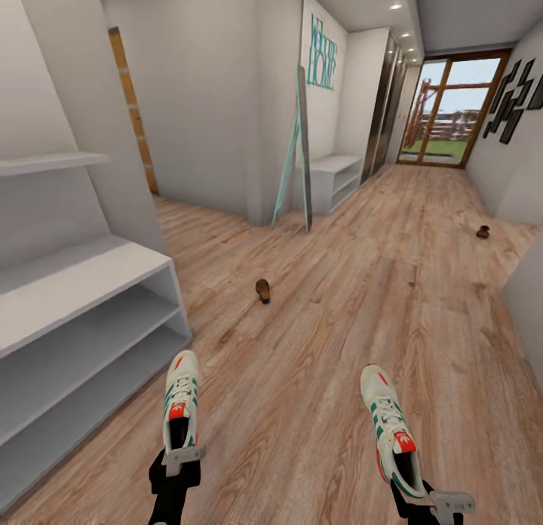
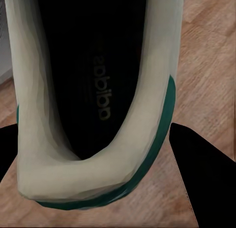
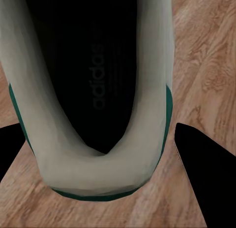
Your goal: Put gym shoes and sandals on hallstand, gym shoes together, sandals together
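Two white gym shoes with teal stripes hang low in the head view, toes pointing away. My left gripper [image 1: 182, 460] is shut on the heel of the left gym shoe [image 1: 181, 397], beside the pale grey hallstand [image 1: 90, 272]. My right gripper [image 1: 424, 496] is shut on the heel of the right gym shoe [image 1: 386, 423]. In the wrist views each heel [image 2: 98, 181] [image 3: 93, 176] sits between black fingers [image 2: 206, 184] [image 3: 209, 181] over the corridor floor [image 1: 317, 374]. One brown sandal [image 1: 262, 290] lies mid-floor, the other sandal [image 1: 483, 231] far right near the wall.
A tall mirror [image 1: 302, 144] leans against the wall corner ahead, with a smaller white bench [image 1: 335, 179] behind it. A glass door [image 1: 445, 114] closes the corridor's far end. A grey wall edge [image 1: 528, 299] juts in at the right.
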Robot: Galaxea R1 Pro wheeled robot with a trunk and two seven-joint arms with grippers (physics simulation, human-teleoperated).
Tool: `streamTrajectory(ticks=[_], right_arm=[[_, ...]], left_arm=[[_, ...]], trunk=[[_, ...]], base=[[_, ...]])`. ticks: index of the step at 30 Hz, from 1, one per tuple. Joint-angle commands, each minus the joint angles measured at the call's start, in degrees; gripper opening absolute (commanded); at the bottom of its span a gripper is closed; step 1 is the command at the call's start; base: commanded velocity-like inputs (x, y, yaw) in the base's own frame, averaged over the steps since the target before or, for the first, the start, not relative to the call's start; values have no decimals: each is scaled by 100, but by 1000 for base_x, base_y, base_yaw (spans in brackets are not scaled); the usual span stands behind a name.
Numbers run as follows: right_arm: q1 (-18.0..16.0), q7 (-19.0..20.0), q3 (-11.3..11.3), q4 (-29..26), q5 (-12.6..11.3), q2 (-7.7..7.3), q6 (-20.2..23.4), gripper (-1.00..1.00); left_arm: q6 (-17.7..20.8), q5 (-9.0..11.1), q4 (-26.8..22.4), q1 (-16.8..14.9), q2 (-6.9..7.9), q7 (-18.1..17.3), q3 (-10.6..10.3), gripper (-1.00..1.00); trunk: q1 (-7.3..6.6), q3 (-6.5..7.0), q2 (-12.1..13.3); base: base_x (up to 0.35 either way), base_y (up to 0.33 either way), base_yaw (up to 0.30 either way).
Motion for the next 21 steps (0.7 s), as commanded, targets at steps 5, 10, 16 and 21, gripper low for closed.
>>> streamTrajectory(ticks=[5, 10, 16, 21], right_arm=[[-6, 32, -48, 6, 58, 5, -25, -100], [-6, 34, -48, 6, 58, 5, -25, -100], [-6, 34, -48, 6, 58, 5, -25, -100], [-6, 34, -48, 6, 60, 5, -25, -100]], left_arm=[[-18, 25, -1, -4, 4, 41, -30, -100], [-33, 25, -5, -3, 10, 41, -26, -100], [-42, 259, -6, -2, 13, 13, -28, -100], [-44, 353, -6, -2, 13, -9, -33, -100]], trunk=[[-1, -40, -2], [-1, -76, -2], [-1, -118, -2], [-1, -153, -2]], base=[[63, -272, 176], [177, -237, 176], [232, -190, 176], [211, -144, 176]])
